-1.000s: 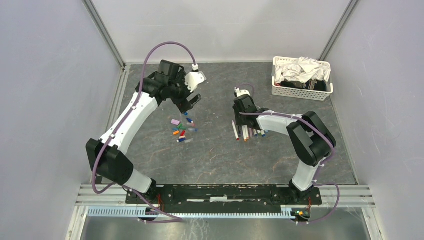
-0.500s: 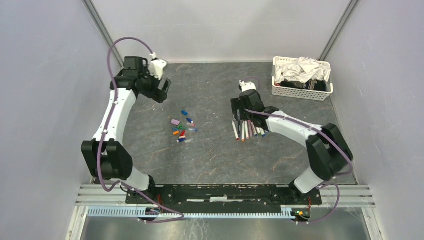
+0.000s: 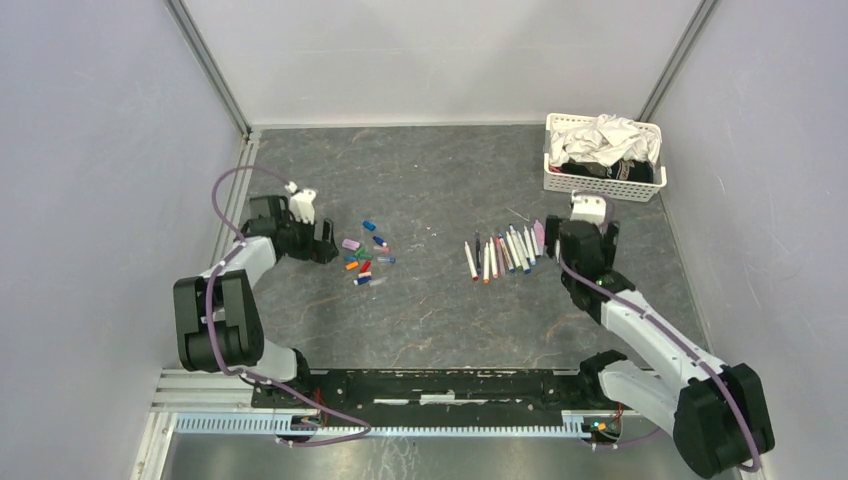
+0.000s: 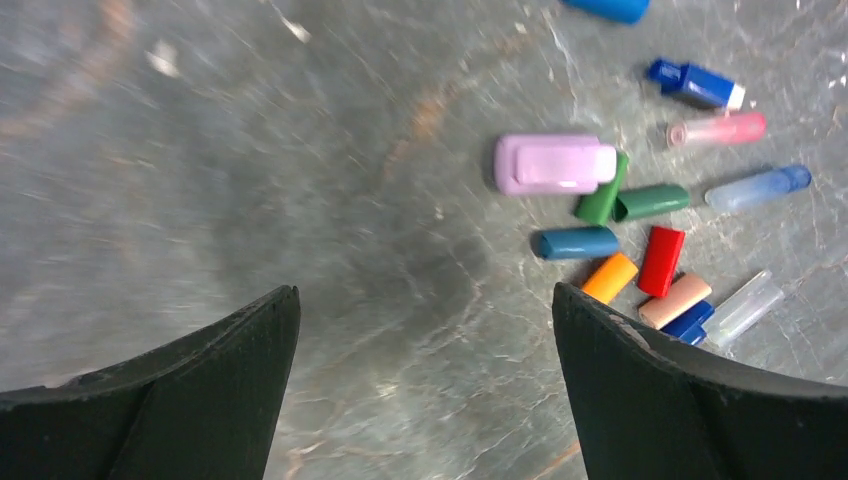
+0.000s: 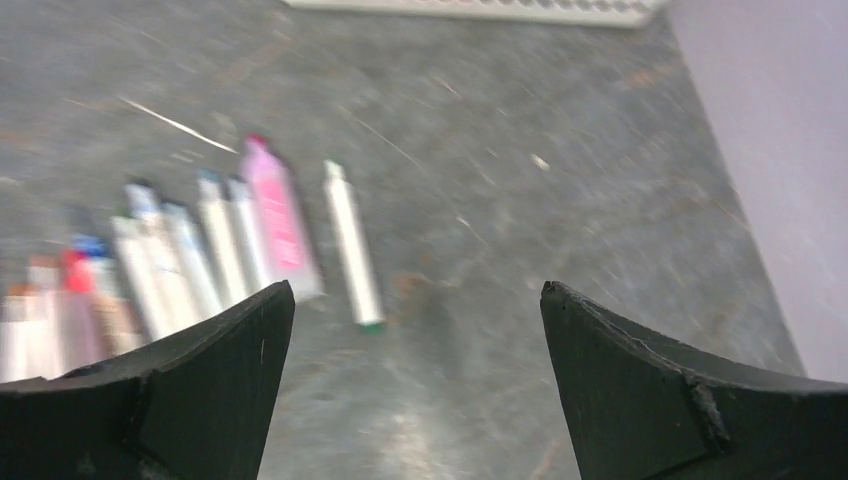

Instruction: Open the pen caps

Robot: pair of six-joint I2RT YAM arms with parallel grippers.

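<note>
Two pincers show from above. The caps point(image 3: 364, 266) lie just right of your left pincer point(image 3: 322, 241). The pens point(image 3: 505, 250) lie just left of your right pincer point(image 3: 584, 232), so that arm is nearer to them.

From the left wrist, the left pincer point(image 4: 422, 300) is wide open and holds nothing. The caps point(image 4: 650, 202) lie loose, ahead and to its right.

From the right wrist, the right pincer point(image 5: 415, 292) is wide open and empty too. The pens point(image 5: 222, 250) lie ahead on its left, with their long sides pointing away from it. No pen seems to wear a cap.
</note>
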